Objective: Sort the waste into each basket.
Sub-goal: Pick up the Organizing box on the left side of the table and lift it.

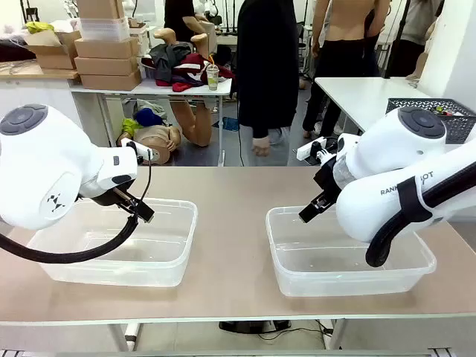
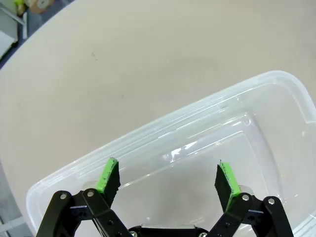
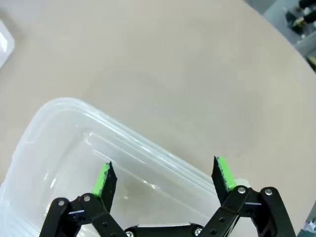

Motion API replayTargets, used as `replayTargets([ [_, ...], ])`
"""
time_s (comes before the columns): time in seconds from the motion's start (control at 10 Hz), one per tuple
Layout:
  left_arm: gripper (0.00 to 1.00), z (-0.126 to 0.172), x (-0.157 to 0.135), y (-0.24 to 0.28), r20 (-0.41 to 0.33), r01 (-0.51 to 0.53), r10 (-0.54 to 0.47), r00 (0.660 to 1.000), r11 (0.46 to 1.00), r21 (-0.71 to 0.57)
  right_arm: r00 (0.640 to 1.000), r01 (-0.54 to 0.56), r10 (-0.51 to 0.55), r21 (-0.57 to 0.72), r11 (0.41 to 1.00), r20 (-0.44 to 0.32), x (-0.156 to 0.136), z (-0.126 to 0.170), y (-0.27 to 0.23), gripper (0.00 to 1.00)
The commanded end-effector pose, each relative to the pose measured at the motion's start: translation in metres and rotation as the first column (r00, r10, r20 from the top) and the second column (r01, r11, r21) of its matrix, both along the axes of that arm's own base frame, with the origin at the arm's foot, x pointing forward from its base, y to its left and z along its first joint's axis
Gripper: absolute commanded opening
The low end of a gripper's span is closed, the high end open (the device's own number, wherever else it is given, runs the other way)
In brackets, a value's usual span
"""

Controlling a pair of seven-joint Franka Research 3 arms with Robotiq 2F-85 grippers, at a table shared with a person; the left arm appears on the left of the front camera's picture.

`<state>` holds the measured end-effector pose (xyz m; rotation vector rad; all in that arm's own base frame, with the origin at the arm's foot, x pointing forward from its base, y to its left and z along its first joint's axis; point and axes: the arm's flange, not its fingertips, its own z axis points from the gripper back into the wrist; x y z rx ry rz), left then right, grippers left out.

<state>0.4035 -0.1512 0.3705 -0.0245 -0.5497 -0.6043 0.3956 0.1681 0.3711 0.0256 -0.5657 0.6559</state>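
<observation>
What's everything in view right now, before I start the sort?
left tub: one, clear, left half of the table
right tub: one, clear, right half of the table
table: one, beige, under both tubs
lattice basket: one, dark, far right background
cardboard boxes: a stack, brown, far left background
people: several, dark clothing, standing at the far side
left gripper: one, black with green pads, open above the left tub
right gripper: one, black with green pads, open over the right tub's rim

L tub (image 1: 111,270), R tub (image 1: 349,281): clear glossy plastic; table (image 1: 230,245) matt, smooth.
</observation>
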Motion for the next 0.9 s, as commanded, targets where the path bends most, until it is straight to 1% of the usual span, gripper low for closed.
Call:
replayTargets([
  [0.0,1.0,0.0001,0.0,0.0,0.0,0.0,0.0,1.0,1.0,0.0,1.0,0.0,0.0,0.0,1.0,0.0,0.0,0.0001,0.0,1.0],
  [0.8,1.0,0.0001,0.0,0.0,0.0,0.0,0.0,1.0,1.0,0.0,1.0,0.0,0.0,0.0,1.0,0.0,0.0,0.0001,0.0,1.0],
])
